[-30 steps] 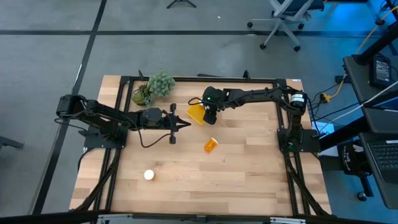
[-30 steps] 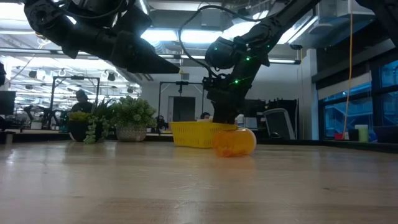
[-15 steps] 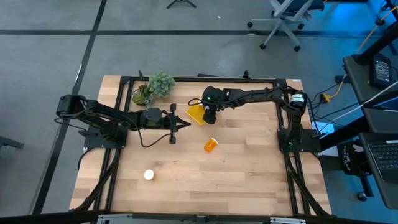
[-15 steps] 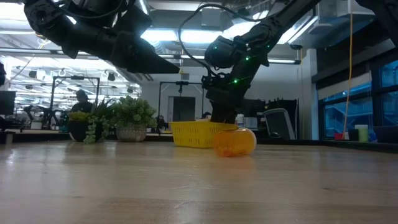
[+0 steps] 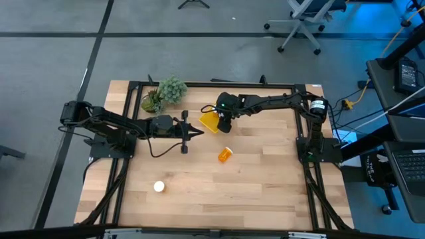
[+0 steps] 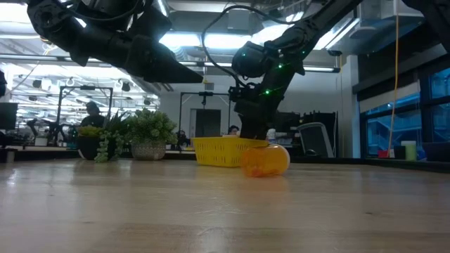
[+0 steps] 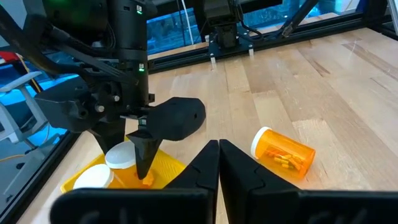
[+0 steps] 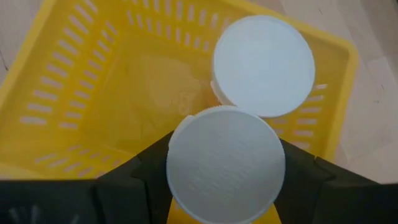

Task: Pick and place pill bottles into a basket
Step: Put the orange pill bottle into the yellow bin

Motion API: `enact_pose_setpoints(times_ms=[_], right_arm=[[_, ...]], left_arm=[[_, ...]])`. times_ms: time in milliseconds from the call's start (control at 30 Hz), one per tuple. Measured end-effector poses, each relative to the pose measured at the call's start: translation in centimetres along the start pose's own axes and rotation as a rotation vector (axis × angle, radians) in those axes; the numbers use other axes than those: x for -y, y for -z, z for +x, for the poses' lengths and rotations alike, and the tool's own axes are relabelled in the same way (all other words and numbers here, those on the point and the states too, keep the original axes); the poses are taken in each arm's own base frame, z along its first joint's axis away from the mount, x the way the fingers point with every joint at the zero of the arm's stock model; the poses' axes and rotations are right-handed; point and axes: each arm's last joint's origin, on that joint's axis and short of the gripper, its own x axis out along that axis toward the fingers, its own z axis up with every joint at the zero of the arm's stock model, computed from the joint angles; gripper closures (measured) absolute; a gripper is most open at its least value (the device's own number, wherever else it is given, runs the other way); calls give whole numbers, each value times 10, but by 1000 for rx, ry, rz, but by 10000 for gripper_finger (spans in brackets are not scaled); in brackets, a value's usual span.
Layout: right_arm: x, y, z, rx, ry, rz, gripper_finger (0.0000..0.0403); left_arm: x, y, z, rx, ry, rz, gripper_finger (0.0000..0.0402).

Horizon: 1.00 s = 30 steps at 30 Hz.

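The yellow basket [image 5: 208, 121] stands on the table at the far middle. My right gripper [image 5: 223, 123] reaches down into it, its fingers around a white-capped pill bottle [image 8: 227, 165]. A second bottle [image 8: 264, 65] stands in the basket beside it. A third orange bottle [image 5: 226, 155] lies on its side on the table in front of the basket. A fourth [image 5: 159, 187] stands upright near the front left. My left gripper [image 5: 199, 135] hovers shut and empty, left of the basket. My right gripper has the pill bottle between its two fingers [image 8: 146, 171], one at each side of the white cap [image 8: 177, 165]. The fingers come steeply from above, slanting in from the table's right. The bottle stands upright inside the basket; whether its bottom rests on the basket's floor is hidden.
A green leafy plant [image 5: 166, 93] in a pot stands at the table's far left corner. A black frame [image 5: 212, 83] runs along the table's far edge and its sides. Bare wood lies across the near half of the table [image 5: 265, 192].
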Motion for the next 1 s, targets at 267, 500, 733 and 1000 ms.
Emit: enact_pose_setpoints(times_ms=[267,500,733,1000], right_arm=[[2,-6,-17,43,4,4,187],[2,-4,-17,20,4,5,187],[2,-4,-17,18,7,23,187],[2,-3,-17,14,8,5,187]], left_arm=[[0,0,0,0,0,0,396],[0,0,0,0,0,0,393],[0,0,0,0,0,-3,399],[0,0,0,0,0,-3,392]])
